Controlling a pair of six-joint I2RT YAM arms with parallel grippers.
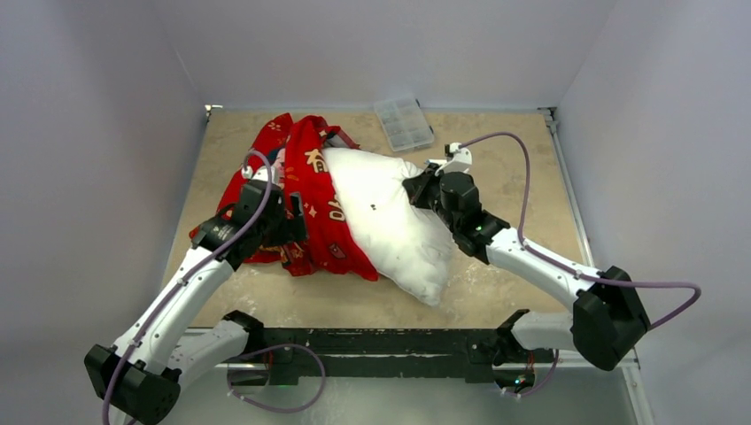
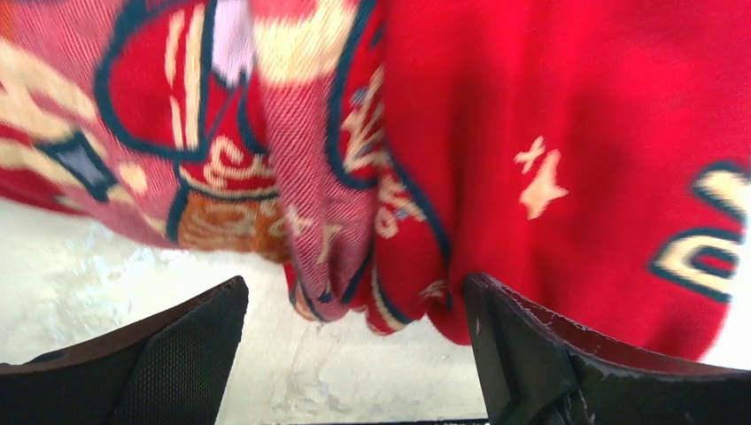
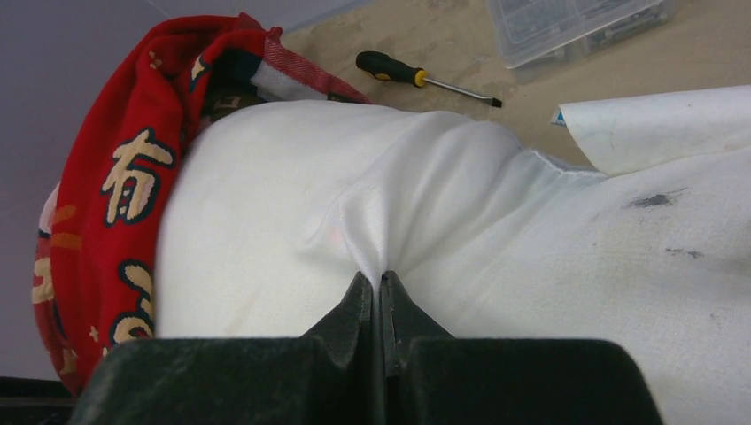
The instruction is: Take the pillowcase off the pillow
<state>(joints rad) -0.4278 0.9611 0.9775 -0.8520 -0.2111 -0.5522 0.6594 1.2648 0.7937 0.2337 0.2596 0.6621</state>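
The plump white pillow (image 1: 394, 221) lies mid-table, its left end still inside the bunched red printed pillowcase (image 1: 314, 208). My right gripper (image 1: 416, 189) is shut on a pinched fold of the pillow (image 3: 390, 204) at its right edge. My left gripper (image 1: 297, 226) stands open at the pillowcase's left side. In the left wrist view its fingers (image 2: 522, 354) are spread wide, and a hanging fold of the pillowcase (image 2: 345, 257) droops just in front of the gap, above the table, with nothing between the pads. In the right wrist view the pillowcase (image 3: 133, 177) rims the pillow's far end.
A clear plastic parts box (image 1: 404, 122) sits at the back of the beige table (image 1: 514, 177). A black-and-yellow screwdriver (image 3: 425, 80) lies on the table behind the pillow, near that box (image 3: 576, 27). Grey walls close in the table on three sides.
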